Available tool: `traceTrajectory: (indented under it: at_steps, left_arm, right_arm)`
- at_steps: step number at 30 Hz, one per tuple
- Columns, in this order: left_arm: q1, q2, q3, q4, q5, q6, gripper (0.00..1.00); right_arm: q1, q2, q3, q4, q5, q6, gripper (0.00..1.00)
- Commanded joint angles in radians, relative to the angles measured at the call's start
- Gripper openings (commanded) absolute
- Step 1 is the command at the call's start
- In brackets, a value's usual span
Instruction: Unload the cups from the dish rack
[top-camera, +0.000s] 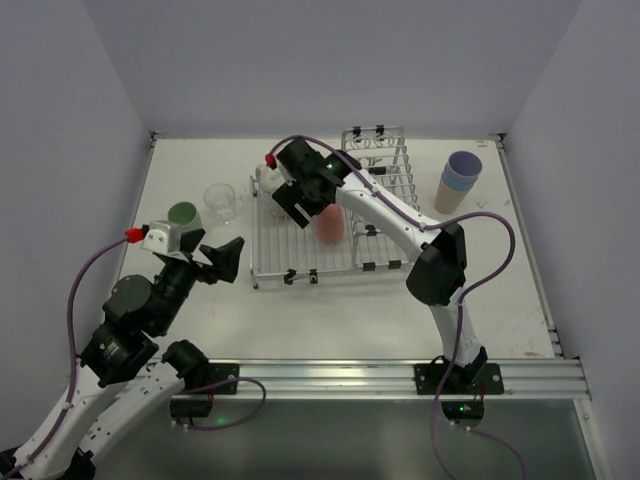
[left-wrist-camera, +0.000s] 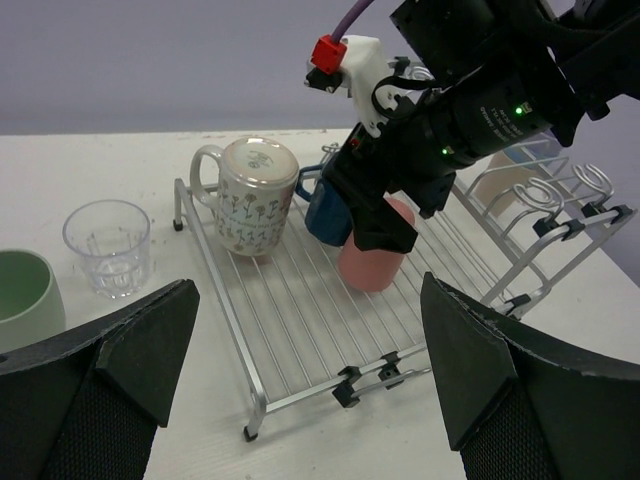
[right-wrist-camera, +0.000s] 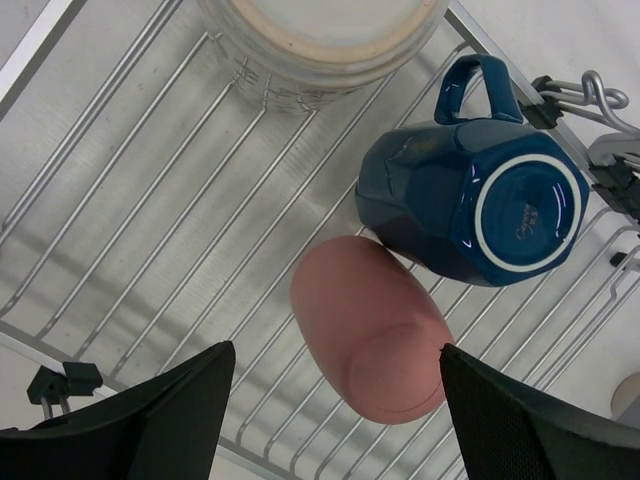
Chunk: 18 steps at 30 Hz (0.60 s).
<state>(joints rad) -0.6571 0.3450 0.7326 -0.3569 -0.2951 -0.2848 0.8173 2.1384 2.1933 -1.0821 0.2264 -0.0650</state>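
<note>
pink cup (right-wrist-camera: 378, 345) just beneath right claw (right-wrist-camera: 335, 352)

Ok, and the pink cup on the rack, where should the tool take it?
The pink cup stands upside down, handleless, the dark blue mug crowding one side; probably best pinched from straight above, across the side walls just below its upturned base.

Illumination: bright, diffuse, from overhead; the table (top-camera: 350, 310) renders near white in the top view. Shadows: soft, short, lying in bands under the dish rack (right-wrist-camera: 35, 45) wires. Glare: mild sheen on the rack wires and the dark blue mug (right-wrist-camera: 470, 200). Focus: centre sharp; the fingers (right-wrist-camera: 150, 420) of the right gripper (right-wrist-camera: 338, 347) are dark, soft-edged at the lower border
</note>
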Motion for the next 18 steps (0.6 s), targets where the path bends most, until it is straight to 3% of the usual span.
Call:
traceTrajectory:
  at_steps: [1,18]
  left_arm:
    - [-0.015,-0.015,0.001,0.033,-0.006,-0.017,1.00]
    - [-0.055,-0.066,-0.004,0.024,-0.038,-0.005,1.00]
  right_arm:
    - [0.000,-0.021,0.009,-0.160,0.007,-0.220,0.85]
    - [-0.018,0.005,-0.055,-0.137,0.054,-0.236,0.89]
